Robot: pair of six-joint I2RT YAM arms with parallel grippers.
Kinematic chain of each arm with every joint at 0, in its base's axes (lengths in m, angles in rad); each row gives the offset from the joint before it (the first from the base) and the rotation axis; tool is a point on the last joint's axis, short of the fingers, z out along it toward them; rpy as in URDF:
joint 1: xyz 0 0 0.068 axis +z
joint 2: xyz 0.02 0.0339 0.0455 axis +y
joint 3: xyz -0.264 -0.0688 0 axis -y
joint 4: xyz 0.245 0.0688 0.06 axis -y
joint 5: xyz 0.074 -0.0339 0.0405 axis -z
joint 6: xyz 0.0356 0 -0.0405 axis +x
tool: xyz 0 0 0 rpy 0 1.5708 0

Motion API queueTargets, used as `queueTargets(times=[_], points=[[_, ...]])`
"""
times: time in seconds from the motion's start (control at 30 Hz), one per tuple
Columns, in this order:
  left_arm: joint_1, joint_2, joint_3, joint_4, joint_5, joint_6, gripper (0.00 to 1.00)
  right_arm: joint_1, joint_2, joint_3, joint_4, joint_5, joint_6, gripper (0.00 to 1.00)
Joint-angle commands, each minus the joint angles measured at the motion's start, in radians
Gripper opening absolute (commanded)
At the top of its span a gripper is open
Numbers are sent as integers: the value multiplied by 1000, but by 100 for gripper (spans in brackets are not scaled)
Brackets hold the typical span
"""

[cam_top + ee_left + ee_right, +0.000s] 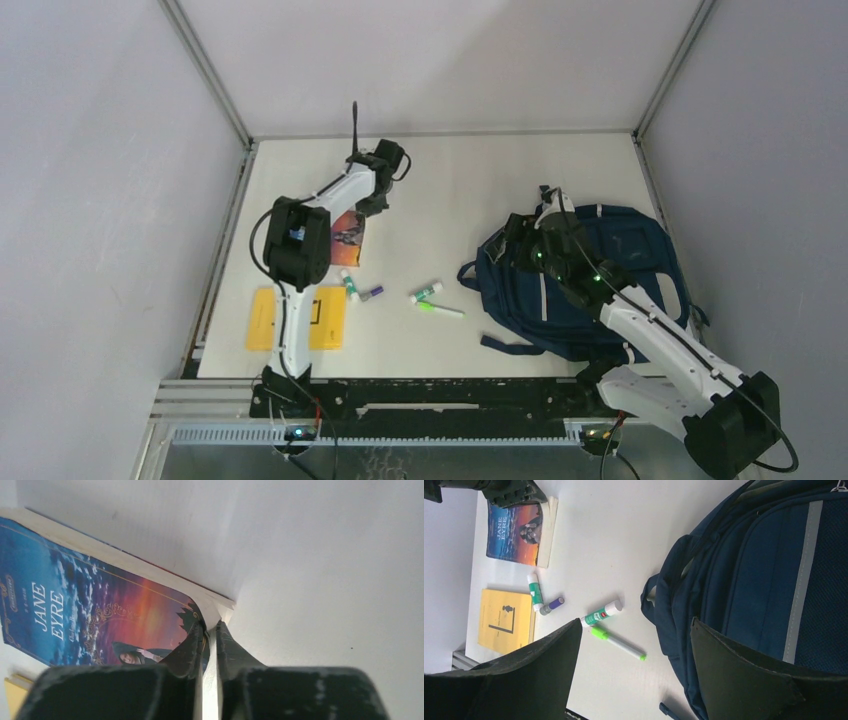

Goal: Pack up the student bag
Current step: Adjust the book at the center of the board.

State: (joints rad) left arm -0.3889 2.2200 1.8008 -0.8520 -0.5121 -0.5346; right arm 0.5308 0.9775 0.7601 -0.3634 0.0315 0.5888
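The student bag (610,270), a navy backpack with pale stripes, lies at the right of the table and fills the right side of the right wrist view (749,580). My right gripper (522,235) hovers over its left edge, open and empty (635,625). A paperback titled Jane Eyre (347,238) lies at the left. My left gripper (368,207) is at its far corner, and in the left wrist view the fingers (210,625) pinch the white page block of the book (100,615).
A yellow booklet (330,318) lies near the left arm's base. Between book and bag lie a green glue stick (350,285), a small purple stick (372,293), another glue stick (428,292) and a green-capped marker (440,310). Grey walls surround the table.
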Motion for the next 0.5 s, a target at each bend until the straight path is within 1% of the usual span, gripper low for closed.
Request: queueTargets(times=[0.0, 0.17, 0.3, 0.4, 0.47], points=[[9, -21, 12, 72, 62, 108, 1, 6, -34, -5, 5, 5, 3, 88], [-49, -96, -20, 178, 108, 268, 0, 5, -44, -11, -7, 12, 5, 88], [-142, -161, -79, 285, 168, 420, 0, -7, -52, -16, -7, 11, 3, 88], [-219, -198, -120, 321, 171, 542, 0, -74, -55, -16, -20, -19, -15, 88], [-249, -242, -182, 354, 197, 583, 0, -148, -62, -16, -34, -80, -23, 88]])
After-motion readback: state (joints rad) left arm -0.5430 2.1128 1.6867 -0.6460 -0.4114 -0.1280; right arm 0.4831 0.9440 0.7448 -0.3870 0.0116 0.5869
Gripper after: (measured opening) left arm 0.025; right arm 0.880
